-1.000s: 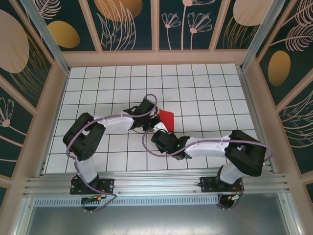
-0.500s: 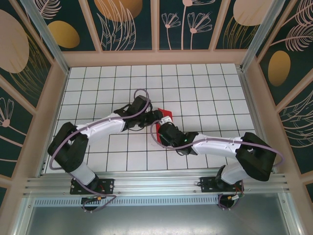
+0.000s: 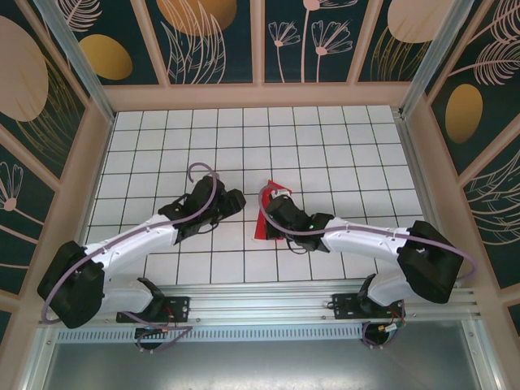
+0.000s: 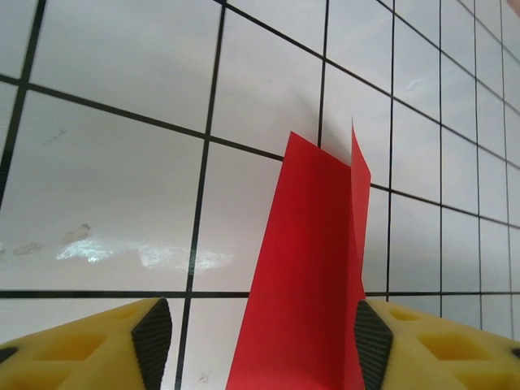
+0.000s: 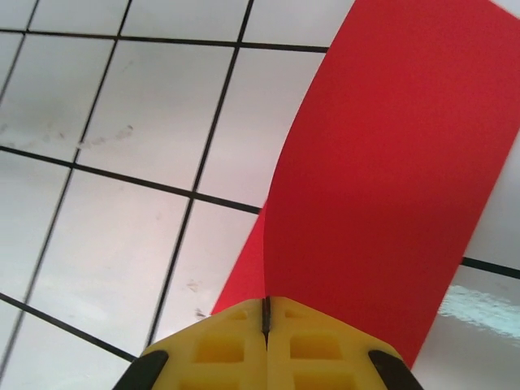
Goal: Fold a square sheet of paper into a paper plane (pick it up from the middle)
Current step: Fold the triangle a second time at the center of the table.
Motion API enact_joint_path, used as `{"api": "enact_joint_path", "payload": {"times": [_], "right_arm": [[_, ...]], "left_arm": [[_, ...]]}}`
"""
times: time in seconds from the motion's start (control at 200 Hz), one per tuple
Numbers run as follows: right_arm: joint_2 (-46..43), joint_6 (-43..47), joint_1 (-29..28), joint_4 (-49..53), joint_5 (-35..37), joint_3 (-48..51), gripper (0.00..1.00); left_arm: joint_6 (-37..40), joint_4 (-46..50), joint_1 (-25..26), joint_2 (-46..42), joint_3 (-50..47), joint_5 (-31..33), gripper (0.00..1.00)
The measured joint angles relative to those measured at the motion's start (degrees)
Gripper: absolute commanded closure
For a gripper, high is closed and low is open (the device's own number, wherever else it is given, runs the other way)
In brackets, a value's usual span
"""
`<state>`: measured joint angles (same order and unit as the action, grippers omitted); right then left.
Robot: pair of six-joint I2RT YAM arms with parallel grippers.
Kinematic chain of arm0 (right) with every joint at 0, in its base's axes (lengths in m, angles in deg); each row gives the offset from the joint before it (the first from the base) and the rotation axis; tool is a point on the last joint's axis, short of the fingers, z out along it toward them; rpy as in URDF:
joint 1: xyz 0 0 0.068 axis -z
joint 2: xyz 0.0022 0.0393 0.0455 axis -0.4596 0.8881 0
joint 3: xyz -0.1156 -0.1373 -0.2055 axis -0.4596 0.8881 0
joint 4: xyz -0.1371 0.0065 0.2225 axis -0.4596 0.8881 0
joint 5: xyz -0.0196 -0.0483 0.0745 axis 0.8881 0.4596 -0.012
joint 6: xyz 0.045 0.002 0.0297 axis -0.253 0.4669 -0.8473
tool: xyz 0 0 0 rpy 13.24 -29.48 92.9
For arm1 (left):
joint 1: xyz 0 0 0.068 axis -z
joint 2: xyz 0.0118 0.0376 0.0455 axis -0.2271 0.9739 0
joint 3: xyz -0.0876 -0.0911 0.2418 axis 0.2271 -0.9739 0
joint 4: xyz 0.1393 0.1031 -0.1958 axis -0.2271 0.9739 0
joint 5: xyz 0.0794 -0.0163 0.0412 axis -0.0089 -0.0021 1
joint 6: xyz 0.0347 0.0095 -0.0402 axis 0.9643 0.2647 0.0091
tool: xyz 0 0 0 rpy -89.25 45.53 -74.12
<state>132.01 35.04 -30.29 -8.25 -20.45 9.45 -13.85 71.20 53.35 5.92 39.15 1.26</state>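
Note:
The square sheet of paper (image 3: 261, 225) is bright red, folded and raised off the white grid table (image 3: 341, 154). My right gripper (image 3: 273, 208) is shut on its edge; in the right wrist view the yellow fingers (image 5: 236, 349) meet on the sheet of paper (image 5: 382, 187), which curves away ahead. My left gripper (image 3: 236, 199) is open just left of the paper. In the left wrist view the folded paper (image 4: 313, 268) stands in the wide gap of the left gripper (image 4: 258, 345), closer to the right pad (image 4: 367, 341).
Wooden walls (image 3: 89, 162) with aluminium posts enclose the table on the left, back and right. An aluminium rail (image 3: 260, 305) carrying both arm bases runs along the near edge. White grid tiles stretch behind and to both sides of the grippers.
The left arm has risen and drawn its gripper back to the left, off the paper. The right gripper has lifted the red paper slightly.

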Motion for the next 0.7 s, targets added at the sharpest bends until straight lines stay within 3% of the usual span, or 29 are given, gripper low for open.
{"api": "enact_joint_path", "payload": {"times": [0.17, 0.38, 0.701], "right_arm": [[2.5, -3.8, -1.1, -0.1, -0.9, -2.8, 1.00], [4.7, -5.9, -1.2, -0.5, -2.2, -2.3, 1.00], [3.9, -8.0, 2.9, -7.3, -9.3, 4.8, 1.00]], "left_arm": [[-0.1, -3.3, 0.0, -2.7, -3.7, -1.2, 0.58], [0.1, -10.3, 0.0, -1.1, -7.3, -9.1, 0.72], [-0.1, -16.4, 0.3, 8.0, -7.7, -16.9, 0.81]]}}
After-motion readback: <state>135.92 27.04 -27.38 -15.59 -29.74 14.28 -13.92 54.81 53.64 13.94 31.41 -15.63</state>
